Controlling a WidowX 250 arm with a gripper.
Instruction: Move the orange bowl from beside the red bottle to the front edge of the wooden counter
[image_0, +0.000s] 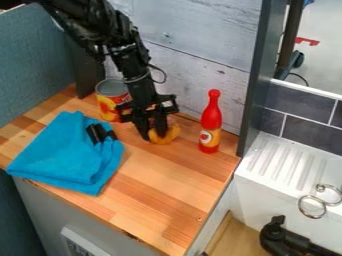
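Gripper (153, 136) down at the curved orange-yellow toy (171, 135), hold unclear! | can (107, 105) behind-left, red bottle (211, 120) right | blue cloth (63, 155) on tabletop (157, 200)

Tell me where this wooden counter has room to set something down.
Bare counter runs from the blue cloth across to the edge facing the white sink, and forward from the red bottle to the front corner. The back is crowded: the pincer is at the orange-yellow piece, with the can close by.
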